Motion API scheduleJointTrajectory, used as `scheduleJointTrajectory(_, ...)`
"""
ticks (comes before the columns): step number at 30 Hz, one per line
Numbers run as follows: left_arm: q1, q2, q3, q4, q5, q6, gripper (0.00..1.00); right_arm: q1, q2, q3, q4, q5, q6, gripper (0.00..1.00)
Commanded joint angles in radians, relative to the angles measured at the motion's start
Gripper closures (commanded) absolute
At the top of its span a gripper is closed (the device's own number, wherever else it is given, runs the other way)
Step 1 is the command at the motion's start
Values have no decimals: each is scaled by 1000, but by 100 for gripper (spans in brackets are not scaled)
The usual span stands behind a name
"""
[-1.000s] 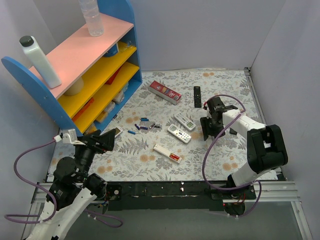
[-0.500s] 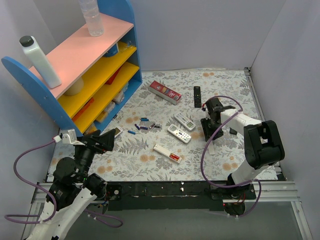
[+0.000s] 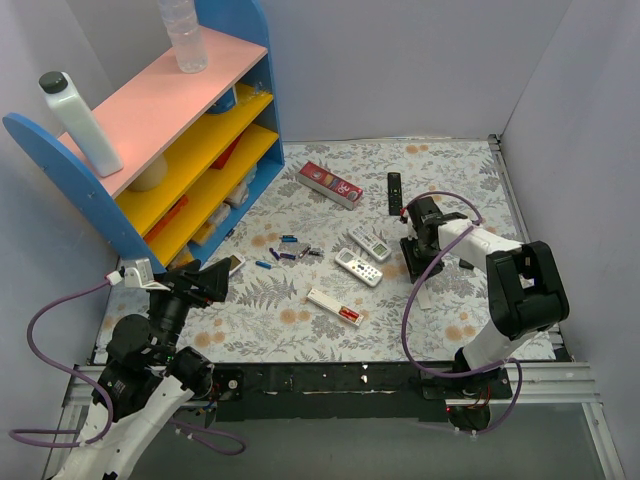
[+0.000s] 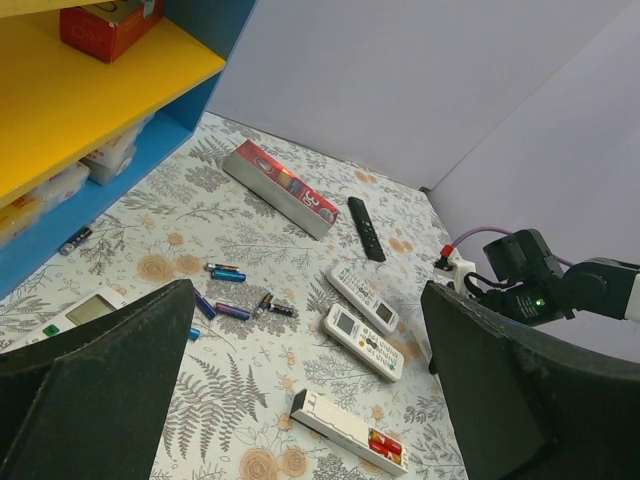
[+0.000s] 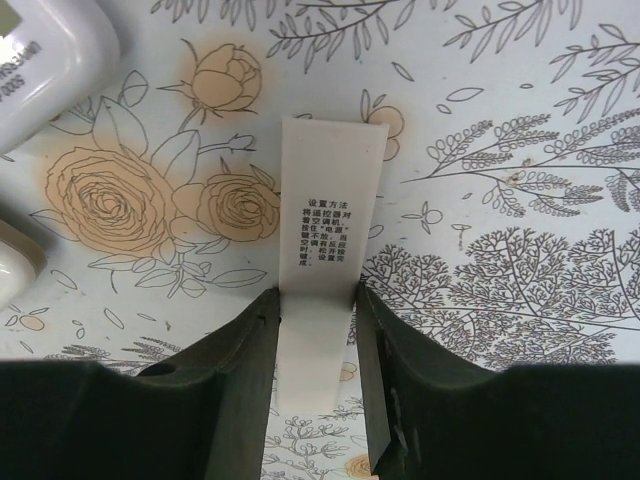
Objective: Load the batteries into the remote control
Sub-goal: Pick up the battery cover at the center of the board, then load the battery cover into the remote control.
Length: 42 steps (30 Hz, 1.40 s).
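- The right claw is down on the counter at the right. Its jaws are drawn in narrow on either side of a thin white cover strip printed with small text. I can't tell from here whether they have bitten or only stand against its edges.
- The left claw hangs wide and empty at the near left, well apart from everything.
- The remote control lies flat near the middle, with what looks like red cells showing at its right end. The batteries lie loose in a scatter just beyond it to the left.
- The strip is flat and thin. A pinch that low on its edges could bow it, or it could spring out sideways.
- The fingertips sit right at the floral cloth. If they snag it, the cloth may drag and shift the remote control and the cells.
- Two wider white remotes lie between the strip and the remote control, so a low carry across could knock them.
- The loose cells are round, and any nudge may set them rolling.
- Pale plain walls close in the counter. A blue shelf unit with a pink top stands at the far left, with a red box and a black remote toward the back.
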Motion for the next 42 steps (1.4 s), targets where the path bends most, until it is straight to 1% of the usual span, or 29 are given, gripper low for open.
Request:
scheduleJointTrajectory(1,-3,5,-4,-20,-17,7,2,42,45,-42,11,2,24,56)
scheduleJointTrajectory(4,-3,5,-2,-23,-20,6,2,47,57,-45,13,12,25,57)
scheduleJointTrajectory(5,-3,5,-2,-23,-21,6,2,49,59,-43,13,5,24,63)
scheduleJointTrajectory(9,-3,5,-2,-25,-25,4,2,55,38,-43,11,-18,22,80)
scheduleJointTrajectory(19,-3,16,-1,-25,-28,4,2,101,-103,3,-47,-17,25,80)
scheduleJointTrajectory(28,-3,20,-1,-29,-34,3,2,225,-171,95,-125,19,30,80)
scheduleJointTrajectory(33,-3,25,-1,-26,-34,3,2,351,-176,167,-165,19,29,81)
scheduleJointTrajectory(38,-1,26,-2,-29,-36,3,2,482,-122,242,-196,14,16,81)
scheduleJointTrajectory(42,-1,25,-1,-31,-39,1,2,561,-65,296,-203,5,-8,81)
